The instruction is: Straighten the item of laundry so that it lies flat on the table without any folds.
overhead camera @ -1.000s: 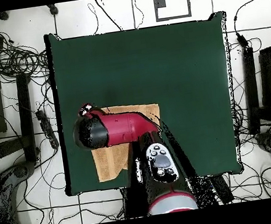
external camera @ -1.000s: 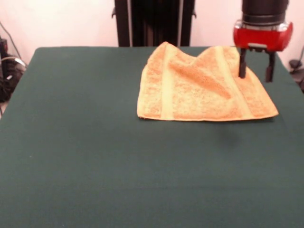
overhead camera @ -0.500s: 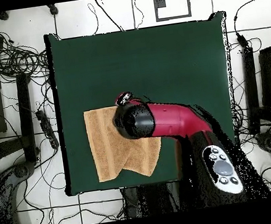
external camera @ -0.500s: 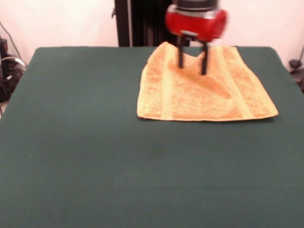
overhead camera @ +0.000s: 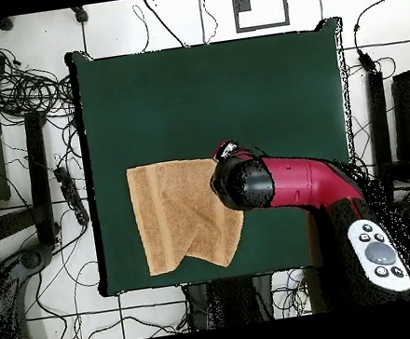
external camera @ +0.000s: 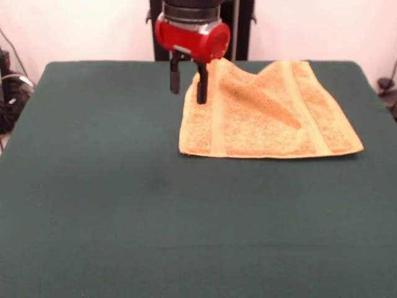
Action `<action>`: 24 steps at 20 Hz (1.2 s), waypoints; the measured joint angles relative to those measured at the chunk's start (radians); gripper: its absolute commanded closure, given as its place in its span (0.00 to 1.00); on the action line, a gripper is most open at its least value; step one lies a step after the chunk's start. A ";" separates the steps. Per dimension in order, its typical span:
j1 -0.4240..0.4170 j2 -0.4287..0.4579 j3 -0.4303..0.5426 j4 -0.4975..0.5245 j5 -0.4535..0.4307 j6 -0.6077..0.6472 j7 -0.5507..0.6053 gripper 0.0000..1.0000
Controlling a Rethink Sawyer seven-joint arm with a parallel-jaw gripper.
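hovering at left, jaws (external camera: pixel 187 85) spread apart and gripping nothing, over the washcloth's (external camera: pixel 267 115) left edge. lying rumpled toward the worktop's (external camera: pixel 93 198) far right side. risking catching only one layer, dragging the fold rather than opening it.

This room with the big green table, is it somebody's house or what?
Probably a robot lab, not a house. A red robot arm reaches over the green table, tangled cables cover the floor around it, and only an orange washcloth lies there.
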 measured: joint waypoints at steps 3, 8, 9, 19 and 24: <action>0.006 0.025 0.000 -0.011 -0.034 0.000 0.000 0.00; 0.013 0.092 0.001 -0.033 -0.090 -0.001 0.000 0.00; 0.013 0.097 0.001 -0.034 -0.093 -0.001 0.000 0.00; 0.019 0.226 0.001 -0.062 -0.152 -0.037 0.000 0.00; 0.018 0.279 0.002 -0.081 -0.176 -0.055 0.000 0.00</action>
